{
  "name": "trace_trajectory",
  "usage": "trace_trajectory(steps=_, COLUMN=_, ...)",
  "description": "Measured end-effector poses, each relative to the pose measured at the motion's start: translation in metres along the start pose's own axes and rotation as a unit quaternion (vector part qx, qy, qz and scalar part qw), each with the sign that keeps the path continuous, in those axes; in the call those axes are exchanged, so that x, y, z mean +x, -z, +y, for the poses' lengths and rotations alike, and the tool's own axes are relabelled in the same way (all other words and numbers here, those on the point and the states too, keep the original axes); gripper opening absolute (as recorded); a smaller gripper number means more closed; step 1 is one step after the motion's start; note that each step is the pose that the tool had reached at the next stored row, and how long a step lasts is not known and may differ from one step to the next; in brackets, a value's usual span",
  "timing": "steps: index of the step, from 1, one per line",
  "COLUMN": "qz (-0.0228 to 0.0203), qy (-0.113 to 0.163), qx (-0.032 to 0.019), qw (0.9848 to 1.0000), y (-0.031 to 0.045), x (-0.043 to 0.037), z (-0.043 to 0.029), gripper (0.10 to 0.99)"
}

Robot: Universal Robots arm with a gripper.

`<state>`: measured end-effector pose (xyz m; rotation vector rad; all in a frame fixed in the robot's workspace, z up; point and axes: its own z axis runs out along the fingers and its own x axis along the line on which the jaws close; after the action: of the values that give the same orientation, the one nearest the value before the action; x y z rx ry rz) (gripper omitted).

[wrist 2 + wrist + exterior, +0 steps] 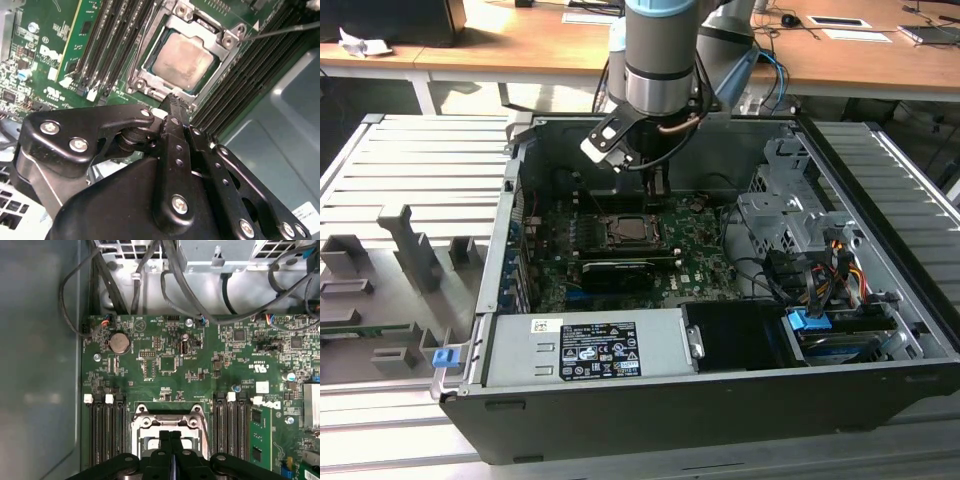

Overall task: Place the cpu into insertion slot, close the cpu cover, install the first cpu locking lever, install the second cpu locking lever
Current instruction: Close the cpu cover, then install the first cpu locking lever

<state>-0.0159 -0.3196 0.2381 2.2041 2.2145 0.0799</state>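
Observation:
The cpu (182,62) lies flat in the insertion slot (137,85), its silvery-tan top showing through the cut-out of the cpu cover (220,50), which lies down over it. A thin metal lever rod (285,30) sticks out past one corner of the socket. Another lever rod (141,50) runs along the socket's side. My gripper (172,100) is shut with nothing between its black fingers, its tips just above the socket's edge. In the exterior view the gripper (658,188) hangs over the far side of the socket (630,231). In the first wrist view the gripper (170,436) sits over the socket frame (167,421).
Black memory slots (105,430) flank the socket on both sides. A black card (617,272) lies just in front of it, then the power supply (590,350). A drive cage (790,220) and cables (820,270) fill the exterior view's right. Case walls (520,170) enclose the board.

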Motion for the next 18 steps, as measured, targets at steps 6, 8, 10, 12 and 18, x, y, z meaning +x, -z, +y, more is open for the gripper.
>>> trace_trajectory(steps=6, qz=0.0027, qy=0.059, qx=0.0061, qw=0.9982, y=-0.0057, x=-0.0001, z=-0.0050, gripper=0.106)
trace_trajectory(steps=8, qz=0.0028, qy=0.059, qx=0.0061, qw=0.9982, y=-0.0053, x=-0.0006, z=-0.0135, gripper=0.106)
trace_trajectory(steps=10, qz=0.0029, qy=0.059, qx=0.0061, qw=0.9982, y=-0.0053, x=-0.0007, z=-0.0170, gripper=0.106)
trace_trajectory(steps=12, qz=0.0029, qy=0.059, qx=0.0061, qw=0.9982, y=-0.0051, x=-0.0007, z=-0.0192, gripper=0.106)
trace_trajectory(steps=18, qz=0.0031, qy=0.059, qx=0.0061, qw=0.9982, y=-0.0050, x=-0.0007, z=-0.0212, gripper=0.106)
